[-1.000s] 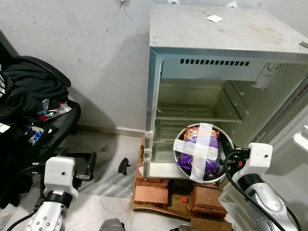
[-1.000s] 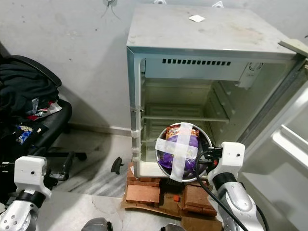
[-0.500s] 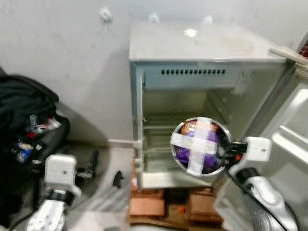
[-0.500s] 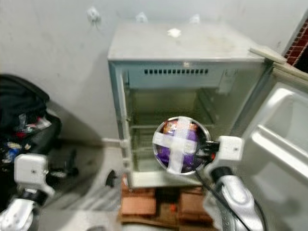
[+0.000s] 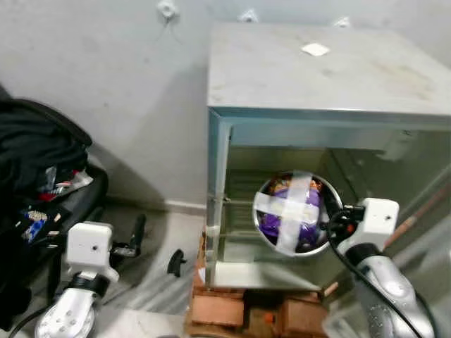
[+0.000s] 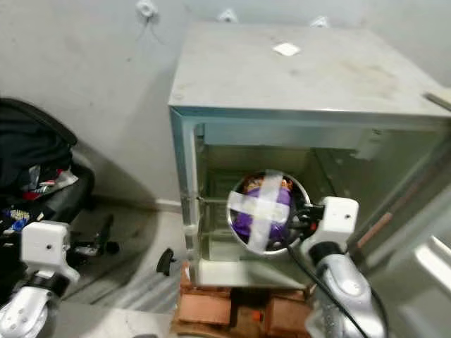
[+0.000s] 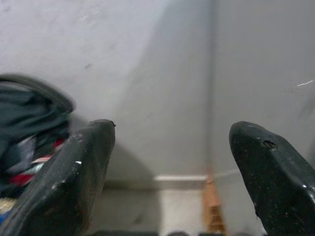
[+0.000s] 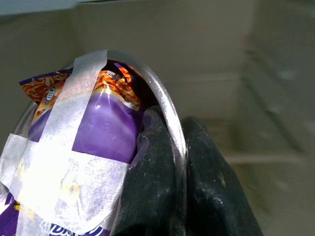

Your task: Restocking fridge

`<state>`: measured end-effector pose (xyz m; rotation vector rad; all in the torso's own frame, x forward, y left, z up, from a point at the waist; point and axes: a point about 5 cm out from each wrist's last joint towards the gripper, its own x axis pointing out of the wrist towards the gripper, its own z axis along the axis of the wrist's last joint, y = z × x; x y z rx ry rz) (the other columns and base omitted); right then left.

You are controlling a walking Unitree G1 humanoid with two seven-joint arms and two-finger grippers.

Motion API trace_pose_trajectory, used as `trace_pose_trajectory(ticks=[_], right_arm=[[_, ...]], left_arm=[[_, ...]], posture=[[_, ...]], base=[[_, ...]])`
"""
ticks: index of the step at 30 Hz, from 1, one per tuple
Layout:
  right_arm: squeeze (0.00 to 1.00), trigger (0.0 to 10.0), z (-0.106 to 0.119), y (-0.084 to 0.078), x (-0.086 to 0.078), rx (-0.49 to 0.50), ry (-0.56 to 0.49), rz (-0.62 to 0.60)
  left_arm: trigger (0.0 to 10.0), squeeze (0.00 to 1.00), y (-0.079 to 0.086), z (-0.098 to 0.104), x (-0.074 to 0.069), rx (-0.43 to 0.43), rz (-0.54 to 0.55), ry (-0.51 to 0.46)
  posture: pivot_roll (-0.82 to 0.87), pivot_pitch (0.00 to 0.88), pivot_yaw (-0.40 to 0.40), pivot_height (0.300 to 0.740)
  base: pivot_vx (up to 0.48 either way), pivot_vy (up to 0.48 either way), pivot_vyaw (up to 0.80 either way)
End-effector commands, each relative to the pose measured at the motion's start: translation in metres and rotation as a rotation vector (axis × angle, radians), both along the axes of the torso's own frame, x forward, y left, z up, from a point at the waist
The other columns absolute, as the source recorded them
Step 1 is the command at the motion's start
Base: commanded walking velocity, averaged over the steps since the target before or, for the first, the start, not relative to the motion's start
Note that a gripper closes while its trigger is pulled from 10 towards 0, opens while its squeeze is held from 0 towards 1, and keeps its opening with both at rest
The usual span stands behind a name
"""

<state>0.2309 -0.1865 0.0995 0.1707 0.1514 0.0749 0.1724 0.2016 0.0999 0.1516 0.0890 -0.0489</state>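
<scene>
A round steel bowl (image 5: 297,214) holds a purple and orange snack packet (image 8: 101,125) under a cross of white tape (image 5: 290,211). My right gripper (image 8: 172,147) is shut on the bowl's rim, and holds it in the mouth of the open small grey fridge (image 5: 331,77), at the level of the wire shelf (image 5: 239,201). The bowl's opening faces me. My left gripper (image 7: 172,162) is open with nothing between its fingers, low on the left, pointed at the pale wall.
The fridge stands on red bricks (image 5: 218,310). Its open door (image 6: 423,246) swings out on the right. A black office chair (image 5: 42,176) piled with clothes stands on the left. A small black object (image 5: 176,260) lies on the grey floor.
The camera has come closer to the fridge and now looks less steeply down. The bowl in my right gripper has moved deeper into the fridge opening. The left arm stays low.
</scene>
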Motion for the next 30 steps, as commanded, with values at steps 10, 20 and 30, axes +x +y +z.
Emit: trace_pose_trajectory(ticks=[10,20,30], right_arm=[[0.00,10.0,-0.002,-0.002,0.001,-0.011,0.012,0.000],[0.00,10.0,-0.010,0.008,0.019,0.038,0.099,0.012],[0.00,10.0,-0.019,0.035,0.076,0.239,0.206,-0.098]], left_arm=[[10.0,0.00,-0.003,0.001,0.002,-0.001,0.003,0.000],[10.0,0.00,-0.009,-0.002,-0.003,-0.010,0.006,0.035],[10.0,0.00,-0.012,-0.002,-0.013,-0.012,0.013,0.070]], posture=[[0.14,0.012,-0.044,0.740],[0.16,0.045,-0.051,0.740],[0.23,0.104,-0.068,0.740]], base=[[0.241,0.000,0.00],[0.000,0.000,0.00],[0.000,0.000,0.00]])
